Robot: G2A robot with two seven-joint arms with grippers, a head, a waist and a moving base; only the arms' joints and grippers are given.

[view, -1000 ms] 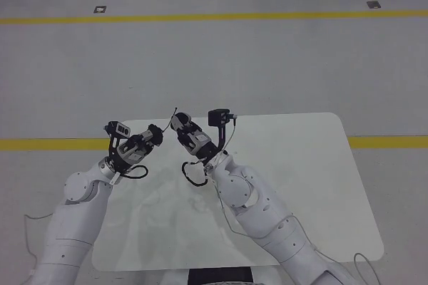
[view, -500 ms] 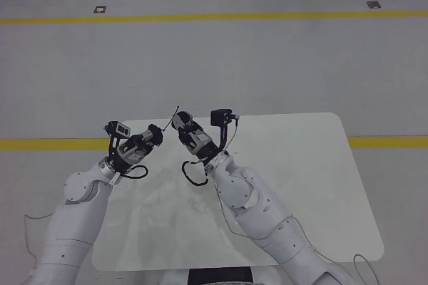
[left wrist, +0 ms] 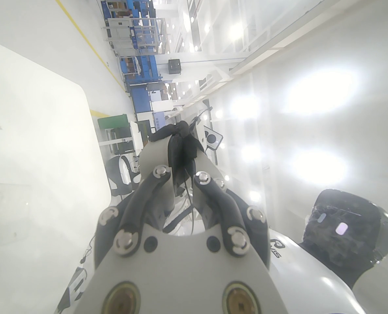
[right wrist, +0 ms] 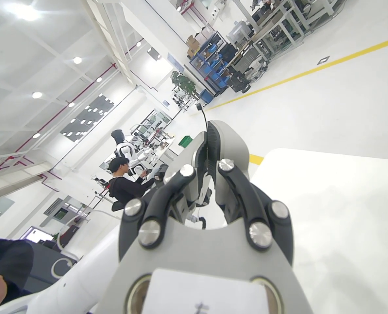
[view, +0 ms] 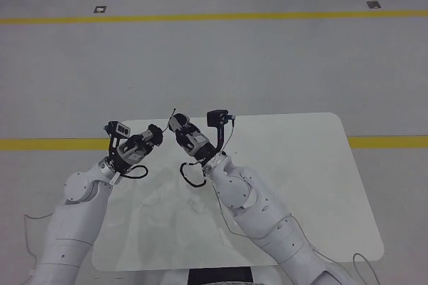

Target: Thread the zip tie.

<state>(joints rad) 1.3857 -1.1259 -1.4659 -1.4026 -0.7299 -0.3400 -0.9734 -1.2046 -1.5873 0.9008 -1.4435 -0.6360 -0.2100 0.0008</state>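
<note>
Two arms meet above the far left corner of the white tabletop (view: 299,178), their tips turned toward each other, near but apart. The right gripper (right wrist: 210,129) is clamped fully closed on the zip tie (right wrist: 198,106). The thin black strap runs up between its dark pads, and the small square head pokes out just past the fingertips, clear of the tabletop. Seen from above, that end shows as a fine black line rising from the right gripper (view: 175,122) across the tabletop's far edge.

The left gripper (left wrist: 180,133) is also pressed closed, pad against pad. A thin black strand comes out from between its pads, runs down the gap between the fingers and curves away under the wrist. It appears to be another stretch of the zip tie, gripped here too. How the strap runs between the two grippers cannot be made out. From above, the left gripper (view: 157,132) sits just left of the right one and a little nearer the robot.

A black cable (view: 191,176) loops beside the right wrist, over the tabletop. A yellow line (view: 43,144) on the pale floor passes under the tabletop from side to side.
</note>
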